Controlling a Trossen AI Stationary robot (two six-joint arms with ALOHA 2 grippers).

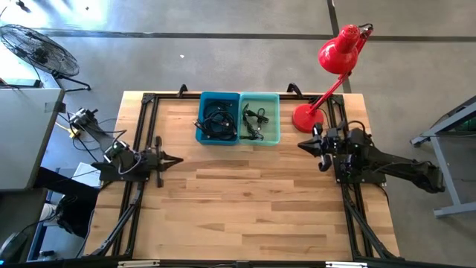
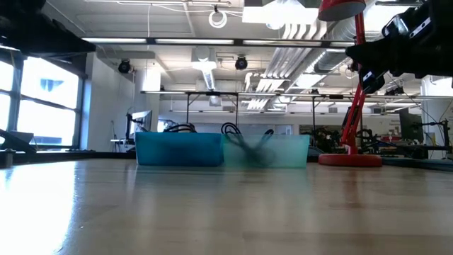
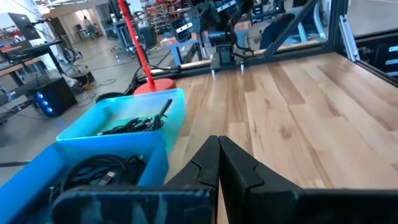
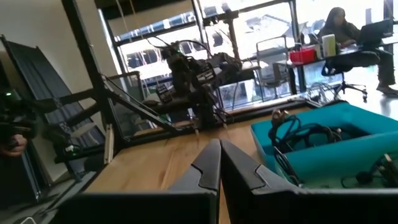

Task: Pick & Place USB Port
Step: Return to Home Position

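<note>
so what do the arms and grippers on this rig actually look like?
Both arms are dark, near-black chains of chunky jointed links, one at each side edge of the table. The left gripper and right gripper each end in two dark fingers, flat-faced wedges that taper to a point. Thin black cables loop along the left arm. No markings are readable.

High cam looked straight down on the whole bench. Low cam sat at bench-top height, facing the far edge. Wrist cams faced each other across it. All shared the bins.
</note>
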